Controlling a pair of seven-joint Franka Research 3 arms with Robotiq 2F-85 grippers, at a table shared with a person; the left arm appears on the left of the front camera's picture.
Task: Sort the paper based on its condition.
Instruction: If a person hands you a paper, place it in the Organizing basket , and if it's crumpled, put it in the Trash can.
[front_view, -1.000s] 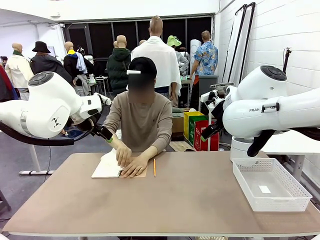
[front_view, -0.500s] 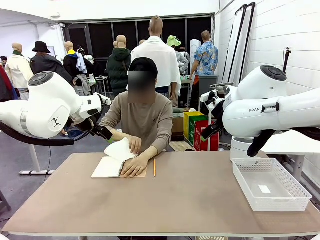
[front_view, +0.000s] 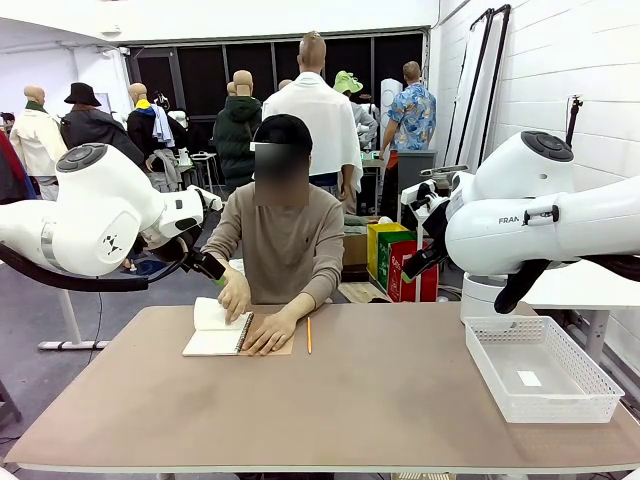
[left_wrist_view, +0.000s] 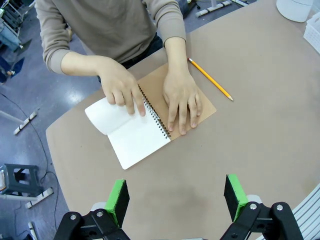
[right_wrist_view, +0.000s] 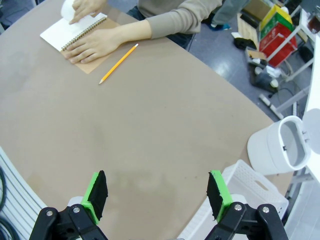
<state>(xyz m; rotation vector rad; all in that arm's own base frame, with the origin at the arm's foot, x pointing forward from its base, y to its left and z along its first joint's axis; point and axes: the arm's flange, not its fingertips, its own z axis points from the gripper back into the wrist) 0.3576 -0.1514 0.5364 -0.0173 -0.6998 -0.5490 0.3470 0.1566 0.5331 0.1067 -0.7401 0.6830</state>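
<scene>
A spiral notebook (left_wrist_view: 137, 137) lies open at the table's far left, in front of the person. One of the person's hands (left_wrist_view: 120, 90) bends a white page (left_wrist_view: 102, 116) over by the spiral, and the other hand (left_wrist_view: 182, 97) presses flat on the brown cover (left_wrist_view: 207, 107). The paper as loose sheets is out of view. My left gripper (left_wrist_view: 176, 197) hangs open high above the table, on the near side of the notebook. My right gripper (right_wrist_view: 156, 192) is open too, held high over the table's right half with nothing between its fingers. The notebook (right_wrist_view: 70, 30) sits far off in the right wrist view.
A yellow pencil (front_view: 309, 335) lies just right of the notebook (front_view: 215, 338). A white plastic basket (front_view: 575, 400) stands at the table's right edge with a small white label on its floor. Both arms are raised at the table's sides. The brown tabletop (front_view: 360, 400) spreads bare in the middle.
The person lifted a page off the notebook, then swung it over to the left, and that hand moved left with it. Both arms stayed still.
</scene>
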